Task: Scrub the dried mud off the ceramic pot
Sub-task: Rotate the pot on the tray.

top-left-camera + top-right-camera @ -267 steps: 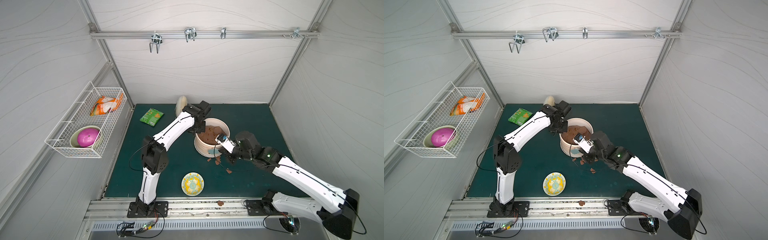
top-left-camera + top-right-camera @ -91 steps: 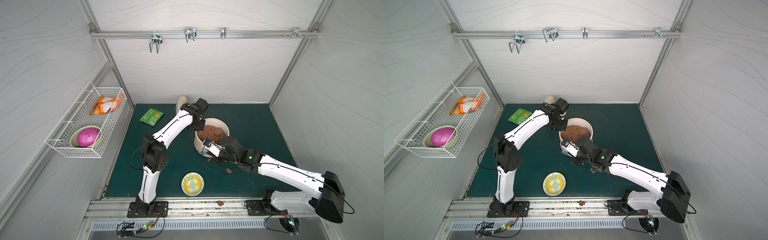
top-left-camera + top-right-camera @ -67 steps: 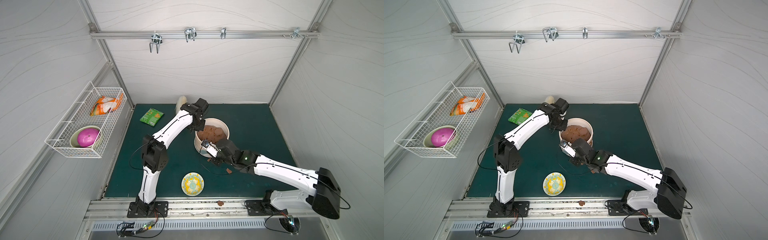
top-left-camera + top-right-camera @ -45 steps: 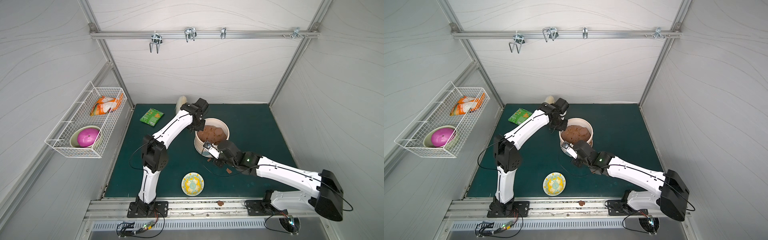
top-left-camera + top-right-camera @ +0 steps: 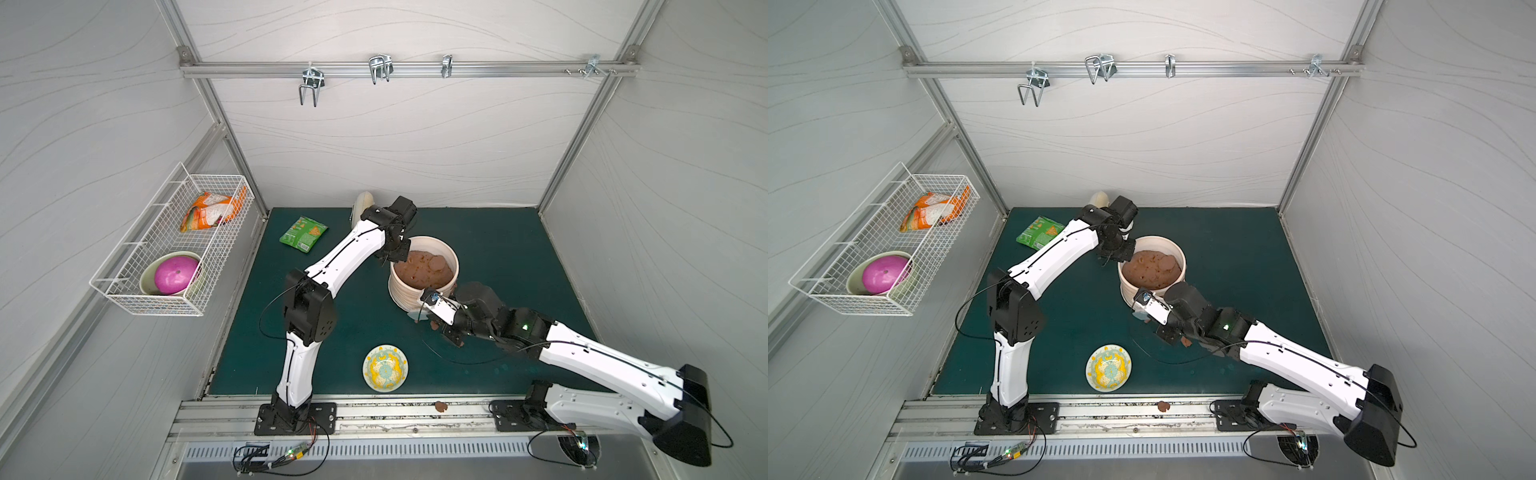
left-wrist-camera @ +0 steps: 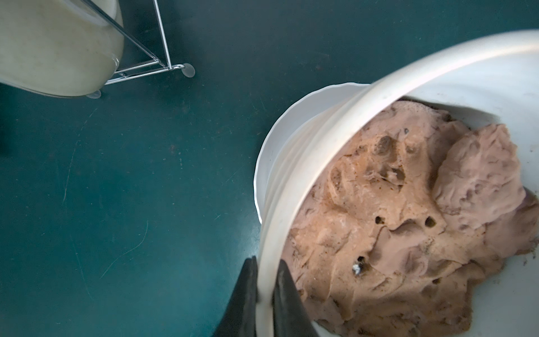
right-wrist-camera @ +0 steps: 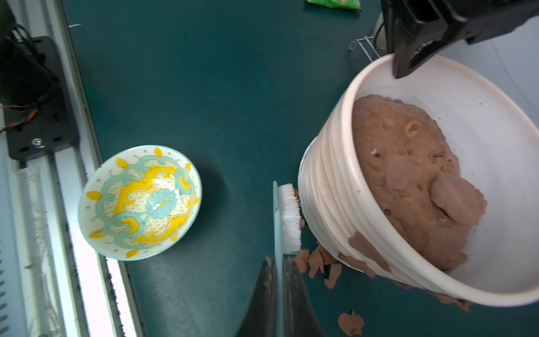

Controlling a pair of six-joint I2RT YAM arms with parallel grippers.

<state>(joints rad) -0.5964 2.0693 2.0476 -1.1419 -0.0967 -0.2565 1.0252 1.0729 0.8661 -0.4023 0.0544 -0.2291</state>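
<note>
While the left gripper (image 6: pixel 265 261) pinches the pot (image 7: pixel 323 186) rim, the brush (image 7: pixel 289 216) clamped in the right gripper (image 7: pixel 278 261) could twist loose if pressed hard against the stuck mud (image 7: pixel 363 246).

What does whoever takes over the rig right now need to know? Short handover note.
Left end effector: shut on the pot rim, holding it.
Right end effector: shut on the brush handle, bristles against the pot's ribbed wall near the base.
Done: some flakes lie loose on the mat by the base.
Left: mud patches are stuck to the lower wall next to the brush and need scrubbing.
</note>
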